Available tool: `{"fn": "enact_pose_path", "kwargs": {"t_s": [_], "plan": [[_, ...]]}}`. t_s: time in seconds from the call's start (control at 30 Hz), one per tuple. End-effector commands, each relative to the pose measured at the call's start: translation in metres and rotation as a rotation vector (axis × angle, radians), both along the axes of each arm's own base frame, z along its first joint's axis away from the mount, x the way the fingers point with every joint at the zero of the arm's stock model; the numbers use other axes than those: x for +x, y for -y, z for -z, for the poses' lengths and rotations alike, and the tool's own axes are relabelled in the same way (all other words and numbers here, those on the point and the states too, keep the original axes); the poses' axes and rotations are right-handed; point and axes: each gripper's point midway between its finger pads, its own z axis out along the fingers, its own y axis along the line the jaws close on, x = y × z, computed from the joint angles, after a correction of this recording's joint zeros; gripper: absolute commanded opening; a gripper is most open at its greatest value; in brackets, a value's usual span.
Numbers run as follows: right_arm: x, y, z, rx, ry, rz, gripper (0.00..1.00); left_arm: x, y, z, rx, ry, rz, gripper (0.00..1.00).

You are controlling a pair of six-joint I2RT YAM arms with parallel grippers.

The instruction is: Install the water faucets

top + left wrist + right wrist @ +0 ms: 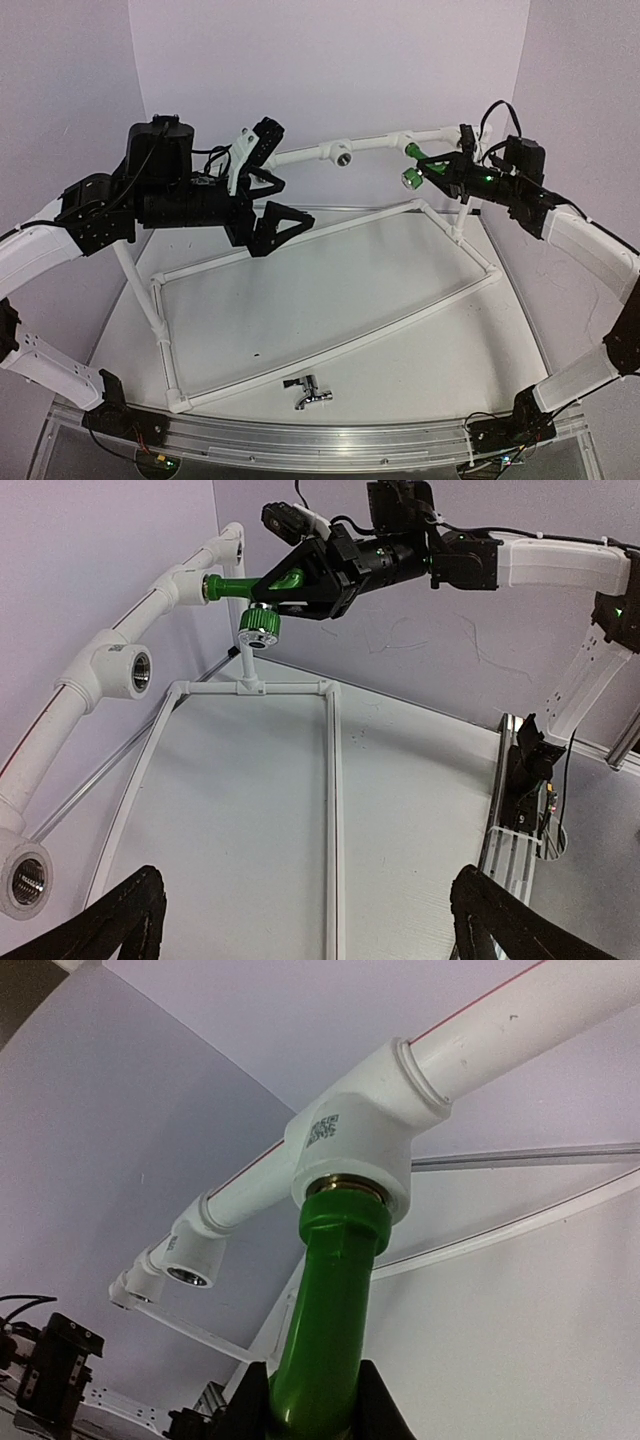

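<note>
The green faucet (413,166) has its threaded end in a white pipe socket (350,1145) on the raised back pipe, at the right. My right gripper (312,1402) is shut on the green faucet (325,1330), with a black finger pressed against each side of its body. The left wrist view shows the same grip on the green faucet (250,588) from the side, its round knob hanging below. The chrome faucet (307,391) lies loose on the table near the front edge. My left gripper (273,182) hovers wide open and holding nothing at the left end of the back pipe; its fingertips (118,920) frame table and part of the white pipe frame.
A white pipe frame (330,345) lies on the table with an upright post at each end. The back pipe carries two vacant sockets (342,155) (125,670). An aluminium rail (320,440) runs along the near edge. Purple walls close in behind and at both sides.
</note>
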Motion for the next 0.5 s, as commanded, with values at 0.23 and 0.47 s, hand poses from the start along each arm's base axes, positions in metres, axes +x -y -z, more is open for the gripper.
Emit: {"fn": "enact_pose_path", "kwargs": {"t_s": [0.23,0.47], "plan": [[-0.027,-0.016,-0.007,0.283,-0.34,-0.146,0.0,0.0,-0.003,-0.03,-0.081,0.034,-0.003,0.99],[-0.017,-0.002,0.008,0.369,-0.519,-0.091,0.28,0.0,-0.003,-0.031,-0.081,0.033,-0.007,0.99]]}}
